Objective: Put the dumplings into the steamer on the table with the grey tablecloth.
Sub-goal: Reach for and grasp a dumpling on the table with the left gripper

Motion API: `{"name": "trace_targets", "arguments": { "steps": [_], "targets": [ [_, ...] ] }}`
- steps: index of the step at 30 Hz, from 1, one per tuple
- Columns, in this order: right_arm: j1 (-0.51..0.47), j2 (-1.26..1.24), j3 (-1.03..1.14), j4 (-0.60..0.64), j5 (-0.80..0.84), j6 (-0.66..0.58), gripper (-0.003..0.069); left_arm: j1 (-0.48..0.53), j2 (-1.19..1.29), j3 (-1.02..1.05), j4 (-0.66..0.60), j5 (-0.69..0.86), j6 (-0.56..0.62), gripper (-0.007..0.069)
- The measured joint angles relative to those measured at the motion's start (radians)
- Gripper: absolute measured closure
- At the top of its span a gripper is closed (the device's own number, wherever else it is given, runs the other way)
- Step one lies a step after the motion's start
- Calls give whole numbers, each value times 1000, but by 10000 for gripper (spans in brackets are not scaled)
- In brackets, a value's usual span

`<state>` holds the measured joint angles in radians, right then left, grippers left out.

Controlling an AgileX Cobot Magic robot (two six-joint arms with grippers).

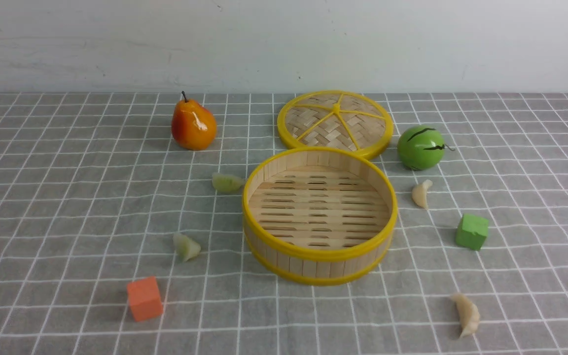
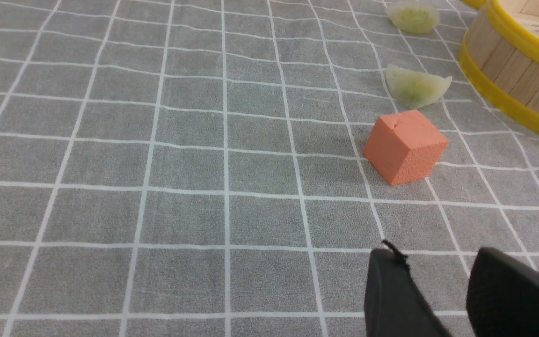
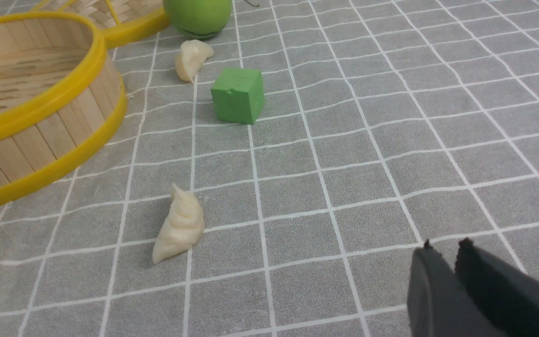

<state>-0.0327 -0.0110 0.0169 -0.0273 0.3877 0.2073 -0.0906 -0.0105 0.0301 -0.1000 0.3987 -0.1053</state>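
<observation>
The steamer (image 1: 319,256) stands empty mid-table on the grey tablecloth (image 1: 67,207). Two greenish dumplings (image 1: 227,183) (image 1: 186,246) lie on the cloth to its left, and two cream dumplings (image 1: 421,194) (image 1: 467,314) lie to its right. Neither gripper shows in the front view. In the left wrist view my left gripper (image 2: 438,255) is open and empty above the cloth, short of the near greenish dumpling (image 2: 417,88). In the right wrist view my right gripper (image 3: 446,247) is slightly open and empty, off to the side of the near cream dumpling (image 3: 180,224).
An orange cube (image 2: 406,146) lies between my left gripper and the near greenish dumpling. A green cube (image 1: 472,231) sits right of the steamer. The woven lid (image 1: 336,123), an orange pear (image 1: 193,124) and a green melon toy (image 1: 420,147) are behind it.
</observation>
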Motion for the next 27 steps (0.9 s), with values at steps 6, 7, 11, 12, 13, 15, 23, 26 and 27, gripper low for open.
{"name": "trace_targets", "arguments": {
  "steps": [6, 7, 11, 12, 13, 15, 23, 26, 27],
  "targets": [
    [0, 0, 0, 0, 0, 0, 575, 0, 0, 0, 0, 0, 0, 387],
    [0, 0, 0, 0, 0, 0, 575, 0, 0, 0, 0, 0, 0, 387],
    [0, 0, 0, 0, 0, 0, 574, 0, 0, 0, 0, 0, 0, 387],
    [0, 0, 0, 0, 0, 0, 573, 0, 0, 0, 0, 0, 0, 387],
    [0, 0, 0, 0, 0, 0, 572, 0, 0, 0, 0, 0, 0, 387],
    [0, 0, 0, 0, 0, 0, 568, 0, 0, 0, 5, 0, 0, 387],
    [0, 0, 0, 0, 0, 0, 559, 0, 0, 0, 135, 0, 0, 387],
    [0, 0, 0, 0, 0, 0, 554, 0, 0, 0, 143, 0, 0, 387],
    [0, 0, 0, 0, 0, 0, 554, 0, 0, 0, 146, 0, 2, 387]
  ]
}}
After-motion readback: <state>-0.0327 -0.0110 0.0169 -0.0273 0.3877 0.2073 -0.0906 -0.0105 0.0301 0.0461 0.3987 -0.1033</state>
